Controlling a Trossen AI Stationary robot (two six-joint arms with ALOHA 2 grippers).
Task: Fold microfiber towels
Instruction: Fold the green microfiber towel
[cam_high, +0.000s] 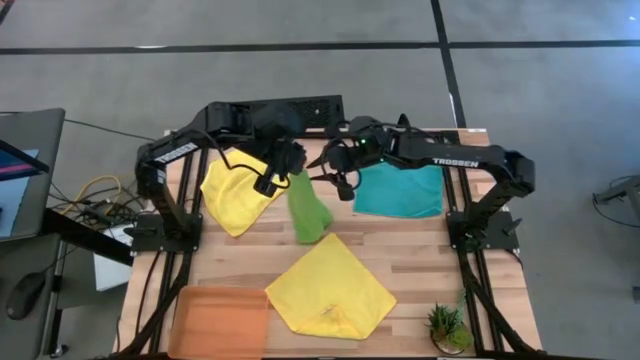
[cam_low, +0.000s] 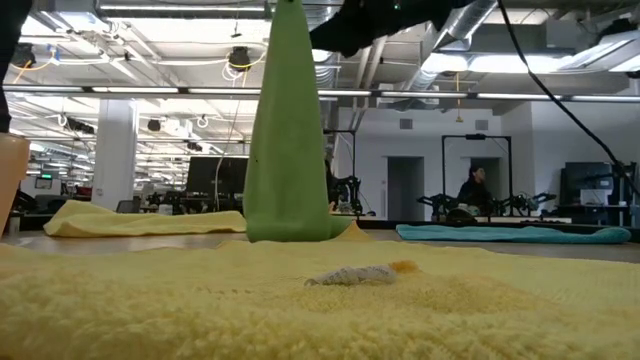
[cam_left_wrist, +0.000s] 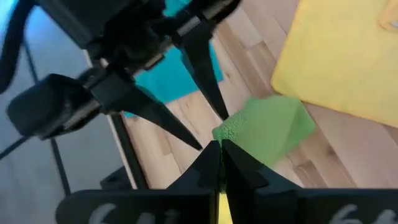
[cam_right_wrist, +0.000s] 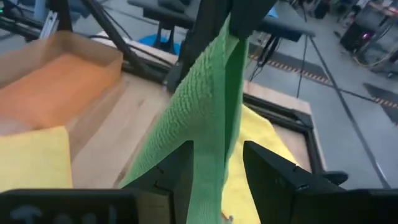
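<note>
— Hanging from the left tool (cam_high: 292, 168), the soft lime green microfiber towel (cam_high: 308, 207) droops to the wooden slatted counter (cam_high: 420, 262); from above it reads only as a narrow strip between a bright yellow square cloth (cam_high: 238, 193) and a teal cloth (cam_high: 400, 190).

— What does the table-level camera add?

— That the green towel (cam_low: 288, 130) hangs upright like a curtain, its lower edge touching the counter behind a second fluffy yellow cloth (cam_low: 200, 305) that fills the foreground. Only the right tool's prongs show there.

— And the wrist cameras?

— The left one shows its own fingers (cam_left_wrist: 208, 169) pinched tight on a corner of the green cloth (cam_left_wrist: 267, 127), with the right tool (cam_left_wrist: 211, 127) just beyond, prongs spread apart. The right one shows those prongs straddling the hanging green sheet (cam_right_wrist: 205, 106) without squeezing it, the tool (cam_right_wrist: 219, 163) standing open around the fabric.

— Anything else seen only from overhead?

— A flat orange rectangular tray (cam_high: 220, 320) at the near left corner, a small potted green plant (cam_high: 446, 326) at the near right, and the second yellow cloth (cam_high: 330, 288) lying between them.
</note>
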